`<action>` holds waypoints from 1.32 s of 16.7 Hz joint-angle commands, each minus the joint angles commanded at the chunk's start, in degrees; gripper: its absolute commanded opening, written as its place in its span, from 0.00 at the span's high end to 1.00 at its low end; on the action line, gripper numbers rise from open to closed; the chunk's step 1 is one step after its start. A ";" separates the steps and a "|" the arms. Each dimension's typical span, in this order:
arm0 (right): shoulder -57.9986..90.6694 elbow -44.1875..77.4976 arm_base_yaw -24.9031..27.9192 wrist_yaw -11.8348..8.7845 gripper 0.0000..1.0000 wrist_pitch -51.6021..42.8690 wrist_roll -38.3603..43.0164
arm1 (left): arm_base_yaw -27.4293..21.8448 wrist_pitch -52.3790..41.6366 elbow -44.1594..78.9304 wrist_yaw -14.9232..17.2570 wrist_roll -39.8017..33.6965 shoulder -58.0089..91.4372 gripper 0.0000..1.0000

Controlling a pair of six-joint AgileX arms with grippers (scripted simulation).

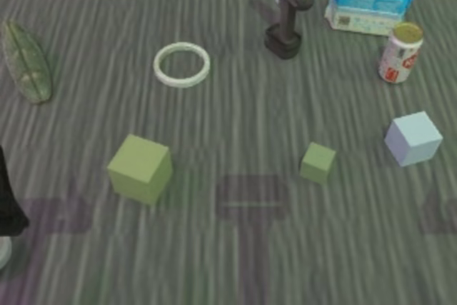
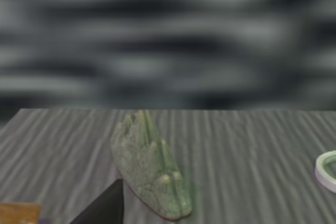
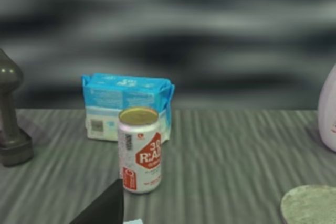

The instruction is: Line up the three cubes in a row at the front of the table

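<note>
olive cube (image 1: pixel 140 168), small green cube (image 1: pixel 318 162), lavender cube (image 1: pixel 413 138) loose, well apart, unaligned on table (image 1: pixel 235 262). both arms parked at edges; finger state of either gripper unreadable.

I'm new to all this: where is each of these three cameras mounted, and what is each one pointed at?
Top view: above the table, looking down on three cubes; neither arm shows.
Left wrist view: on the left arm, low, facing a green leaf-shaped object; a dark end effector tip shows.
Right wrist view: on the right arm, facing the can and blue packet.
Shared: the top view also shows the can, packet and leaf.
</note>
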 joint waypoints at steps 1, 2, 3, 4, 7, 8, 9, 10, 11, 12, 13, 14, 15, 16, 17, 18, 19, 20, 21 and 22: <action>0.00 0.00 0.00 0.00 0.00 0.00 0.00 | 0.00 0.00 0.00 0.00 0.00 0.00 0.00; 0.00 0.00 0.00 0.00 0.00 0.00 0.00 | 0.00 0.00 0.00 0.00 0.00 0.00 0.00; 0.57 0.56 0.15 0.03 0.00 -0.40 -0.20 | 0.00 0.00 0.00 0.00 0.00 0.00 0.00; 1.74 1.71 0.48 0.06 0.00 -1.20 -0.60 | 0.00 0.00 0.00 0.00 0.00 0.00 0.00; 8.90 8.68 2.51 0.13 0.00 -5.76 -2.90 | 0.00 0.00 0.00 0.00 0.00 0.00 0.00; 12.50 12.02 3.48 0.12 0.00 -7.88 -3.97 | 0.00 0.00 0.00 0.00 0.00 0.00 0.00; 16.71 15.77 4.58 0.10 0.00 -10.26 -5.17 | 0.00 0.00 0.00 0.00 0.00 0.00 0.00; 21.52 19.85 5.79 0.08 0.00 -12.86 -6.46 | 0.00 0.00 0.00 0.00 0.00 0.00 0.00; 26.91 24.20 7.07 0.05 0.00 -15.66 -7.85 | 0.00 0.00 0.00 0.00 0.00 0.00 0.00; 32.83 28.75 8.42 0.02 0.00 -18.64 -9.29 | 0.00 0.00 0.00 0.00 0.00 0.00 0.00; 39.12 33.43 9.81 0.00 0.00 -21.75 -10.79 | 0.00 0.00 0.00 0.00 0.00 0.00 0.00; 45.61 38.18 11.23 -0.03 0.00 -24.98 -12.31 | 0.00 0.00 0.00 0.00 0.00 0.00 0.00; 52.13 42.92 12.65 -0.04 0.00 -28.28 -13.86 | 0.00 0.00 0.00 0.00 0.00 0.00 0.00; 58.53 47.64 14.08 -0.06 0.00 -31.62 -15.40 | 0.00 0.00 0.00 0.00 0.00 0.00 0.00; 64.73 52.29 15.50 -0.07 0.00 -34.96 -16.94 | 0.00 0.00 0.00 0.00 0.00 0.00 0.00; 70.66 56.89 16.89 -0.07 0.00 -38.27 -18.46 | 0.00 0.00 0.00 0.00 0.00 0.00 0.00; 76.34 61.41 18.25 -0.08 0.00 -41.52 -19.95 | 0.00 0.00 0.00 0.00 0.00 0.00 0.00; 81.83 65.85 19.57 -0.08 0.00 -44.67 -21.41 | 0.00 0.00 0.00 0.00 0.00 0.00 0.00; 87.15 70.21 20.85 -0.09 0.00 -47.68 -22.82 | 0.00 0.00 0.00 0.00 0.00 0.00 0.00; 92.35 74.44 22.08 -0.09 0.00 -50.54 -24.18 | 0.00 0.00 0.00 0.00 0.00 0.00 0.00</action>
